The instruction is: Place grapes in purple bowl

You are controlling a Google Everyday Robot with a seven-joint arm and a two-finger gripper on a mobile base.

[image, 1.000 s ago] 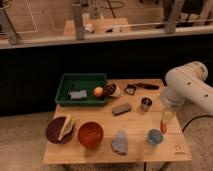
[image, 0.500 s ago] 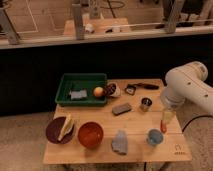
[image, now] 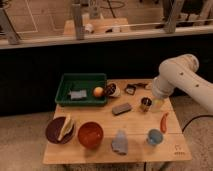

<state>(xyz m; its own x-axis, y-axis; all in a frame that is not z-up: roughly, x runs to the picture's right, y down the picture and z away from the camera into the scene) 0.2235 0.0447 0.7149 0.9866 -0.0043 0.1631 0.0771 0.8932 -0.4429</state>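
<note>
Some movement lately. Now moving the jaws by the bench's [image: 137, 125] right edge, can't tell how open; nowhere near grapes [image: 108, 89] yet.

I see the gripper [image: 158, 101] raised at the table's [image: 100, 117] right side, just beside a metal cup [image: 145, 104]. The white arm [image: 180, 80] fills the space above the far right corner. The cup and a dark grey bar [image: 121, 108] lie between the gripper and the grapes [image: 109, 90]. The grapes sit hemmed between the green tray [image: 80, 82] and a white cup [image: 116, 92]. Bare tabletop runs left of the bar toward the purple bowl [image: 52, 131]. That bowl is half filled by a yellow thing [image: 66, 127], and an orange-red bowl [image: 90, 134] stands beside it.
</note>
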